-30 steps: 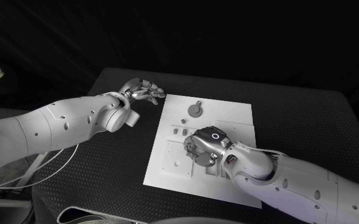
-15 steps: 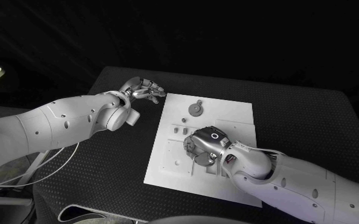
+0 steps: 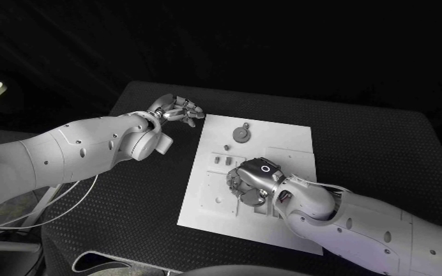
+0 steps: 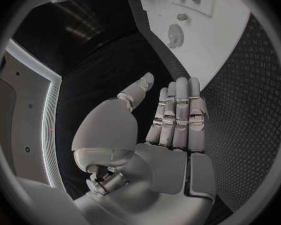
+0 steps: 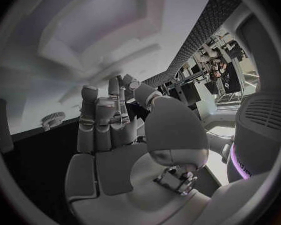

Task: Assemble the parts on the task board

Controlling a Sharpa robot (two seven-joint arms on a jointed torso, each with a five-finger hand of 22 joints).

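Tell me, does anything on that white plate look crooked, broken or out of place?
Nothing stands out. The task board lies flat on the table, the round part sits on it, and the right hand is over its middle.

a robotics lab: black test table (image 3: 368, 142), white task board (image 3: 276, 138), black curtain behind.

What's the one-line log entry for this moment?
left hand: off task board, beside its far left corner, holds nothing | right hand: over board middle, contents unclear | round part: on board's far end
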